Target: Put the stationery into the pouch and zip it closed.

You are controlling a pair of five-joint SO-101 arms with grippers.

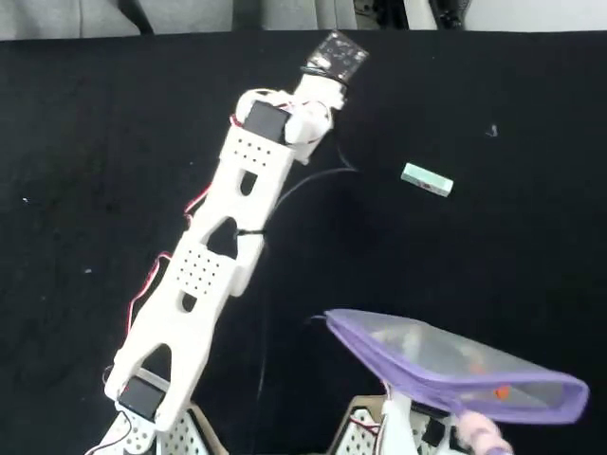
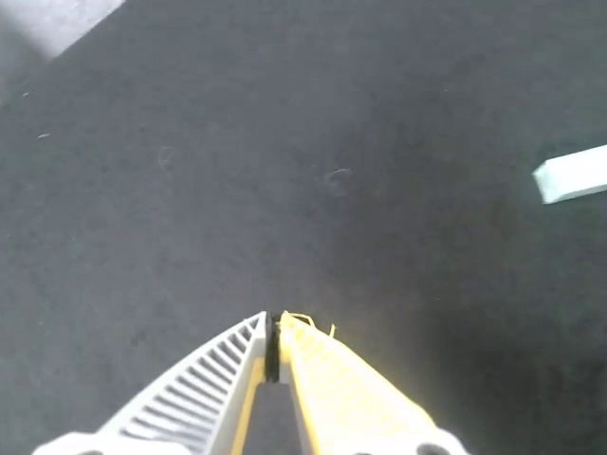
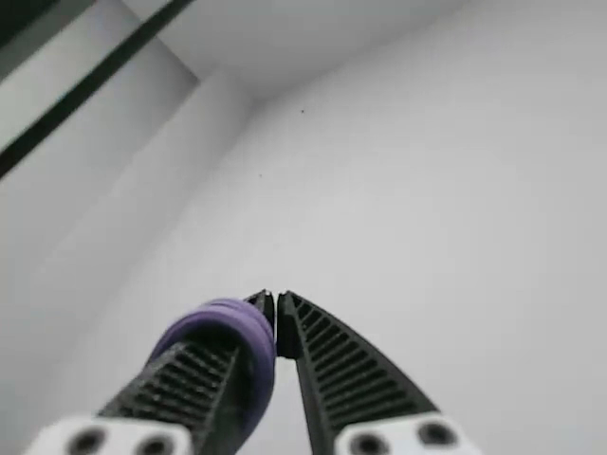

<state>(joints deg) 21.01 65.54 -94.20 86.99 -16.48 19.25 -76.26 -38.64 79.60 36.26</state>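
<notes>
Purple pouch (image 1: 455,374) held up above counter (image 1: 95,142), edge clamped in right hand (image 3: 276,303); some stationery seemingly inside. Mint eraser (image 1: 427,180) lies loose on counter. Left hand (image 2: 275,324) pressed together, empty, nearby. Eraser, zipping left.

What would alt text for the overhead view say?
A white robot arm stretches across a black table; a small pale green block lies apart beside it. Near the front edge, a clear purple-trimmed pouch is held up.
</notes>
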